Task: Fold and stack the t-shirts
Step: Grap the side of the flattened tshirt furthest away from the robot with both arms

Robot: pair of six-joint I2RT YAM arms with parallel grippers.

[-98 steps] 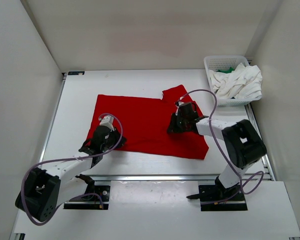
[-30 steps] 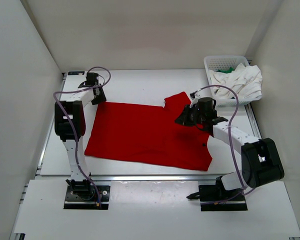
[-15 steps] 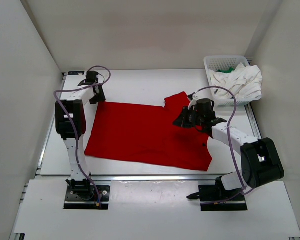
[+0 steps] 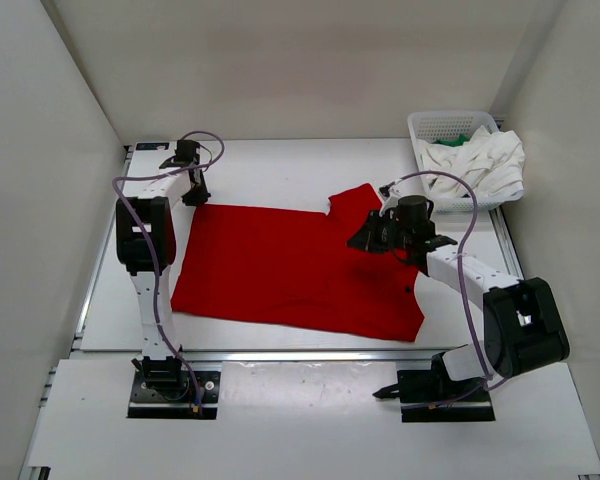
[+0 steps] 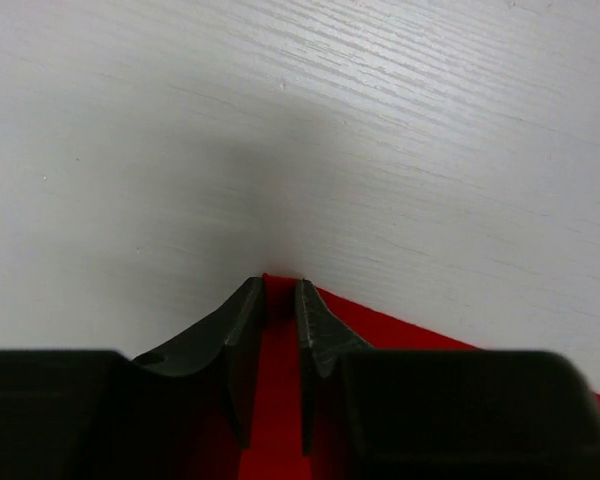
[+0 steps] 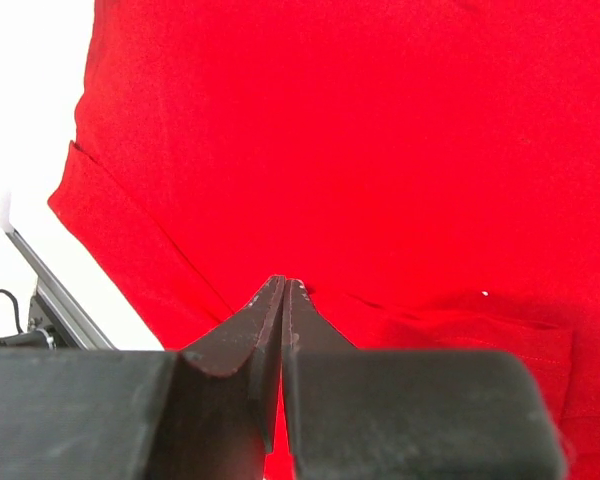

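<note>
White surface [image 4: 280,170]. Red t-shirt [image 4: 280,270] spread flat mid-surface. Basket [image 4: 440,125] far right, holding white t-shirt [image 4: 480,165], green t-shirt [image 4: 458,140] peeking out. Left fingers [image 5: 242,320] slightly apart, astride red shirt's far-left corner. Right fingers [image 6: 250,340] clenched, tips well above red cloth near right sleeve.

**White links, black joints, lilac leads**

The left arm [image 4: 143,305] and right arm [image 4: 455,268] are built of white links between bulky black joint housings. A lavender cable [image 4: 473,220] loops along each. Black base plates [image 4: 205,400] sit beneath them. The fingers [image 5: 242,325] are dark, matte and tapered.
</note>
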